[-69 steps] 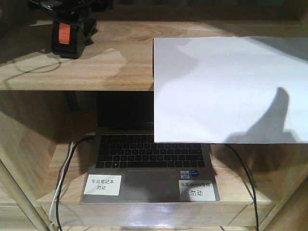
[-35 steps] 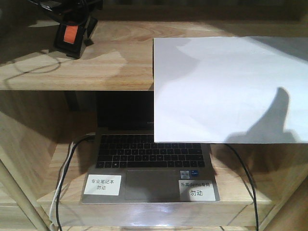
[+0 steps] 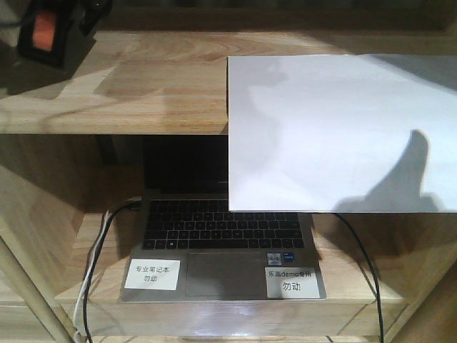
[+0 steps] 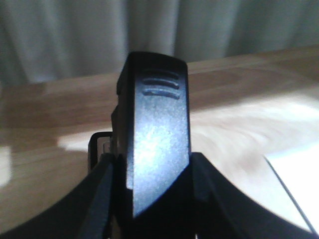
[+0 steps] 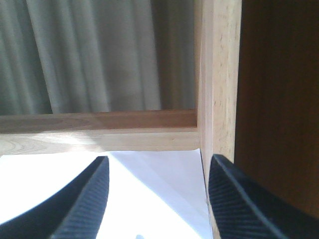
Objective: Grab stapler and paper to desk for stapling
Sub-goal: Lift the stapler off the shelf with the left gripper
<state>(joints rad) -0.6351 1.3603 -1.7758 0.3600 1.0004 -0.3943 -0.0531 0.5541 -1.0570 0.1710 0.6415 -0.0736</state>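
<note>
The black desk stapler with the orange-red label patch (image 3: 45, 32) has left its place. A second ago it stood on the top board of the light wooden shelf unit (image 3: 143, 86), near the back left corner. Half a second ago it was tipping up, and now it hangs a little above the board's back left corner, with only its shadow on the wood. I judge that the grasp has held and that the carry toward the bench, which I cannot pick out in these views, has begun.

In the left wrist view the left gripper (image 4: 154, 186) is clamped on the stapler (image 4: 157, 139), one finger on each flank. The ribbed black top faces the camera and the nose points toward the grey curtain (image 4: 60, 35). The wood below is smeared, which suggests the arm is travelling.

The plain white rectangular sheet of paper (image 3: 343, 128) has not shifted. It lies at the right side of the board and juts out past the front edge, above the grey laptop (image 3: 221, 236) on the lower shelf.

The right gripper (image 5: 159, 199) is held level in front of the paper (image 5: 149, 174). Its jaws are apart with nothing between them. Whether they touch the sheet I cannot tell, so the paper is not yet taken.
</note>
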